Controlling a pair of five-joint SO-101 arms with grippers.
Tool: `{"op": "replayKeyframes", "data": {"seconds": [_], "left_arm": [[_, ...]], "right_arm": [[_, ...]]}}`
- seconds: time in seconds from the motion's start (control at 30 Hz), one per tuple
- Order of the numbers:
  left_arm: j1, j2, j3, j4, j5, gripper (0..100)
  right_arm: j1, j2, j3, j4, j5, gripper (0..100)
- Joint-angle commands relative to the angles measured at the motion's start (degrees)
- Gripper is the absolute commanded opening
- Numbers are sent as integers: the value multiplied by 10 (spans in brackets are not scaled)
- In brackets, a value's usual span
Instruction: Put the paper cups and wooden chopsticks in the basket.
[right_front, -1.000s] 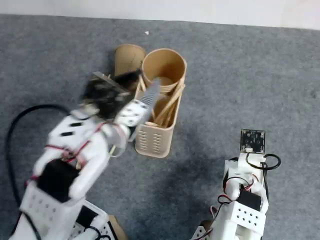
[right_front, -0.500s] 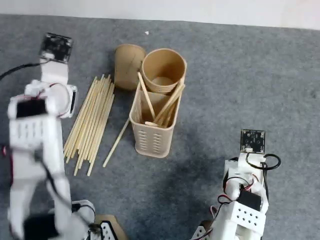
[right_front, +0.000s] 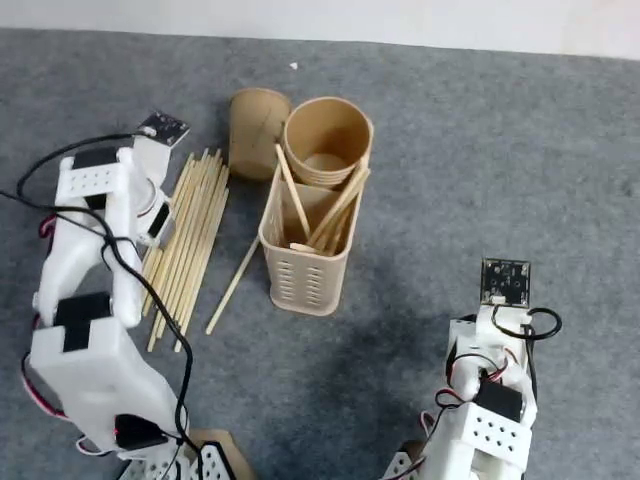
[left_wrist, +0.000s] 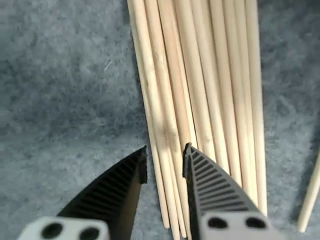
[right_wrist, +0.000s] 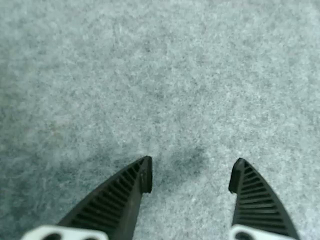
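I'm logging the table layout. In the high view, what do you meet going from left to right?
left arm → bundle of loose chopsticks → single stray chopstick → basket → right arm

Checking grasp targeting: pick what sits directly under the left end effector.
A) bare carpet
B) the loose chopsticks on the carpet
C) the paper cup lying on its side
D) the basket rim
B: the left end effector has its open tips astride sticks at the edge of the loose chopsticks.
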Motion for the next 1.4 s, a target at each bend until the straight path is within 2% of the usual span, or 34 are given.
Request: {"op": "replayKeyframes", "data": {"seconds": [0.0,0.2,0.3,0.67,0.93,1.07,1.23,1.37], "left_arm": [[-11,13,-36,5,-5,147],[-13,64,-59,5,-5,146],[-14,80,-63,5,-5,100],[-15,81,-114,12,4,77],[-10,80,-298,156,24,37],[-10,81,-398,230,38,48],[-13,88,-412,246,40,158],[-14,129,-364,222,38,161]], "right_arm": [[-7,-7,18,-10,4,260],[-7,-7,18,-10,4,260],[-7,-7,18,-10,4,260],[-7,-7,18,-10,4,260],[-7,-7,18,-10,4,260],[-7,-7,18,-10,4,260],[-7,-7,18,-10,4,260],[-7,-7,18,-10,4,260]]}}
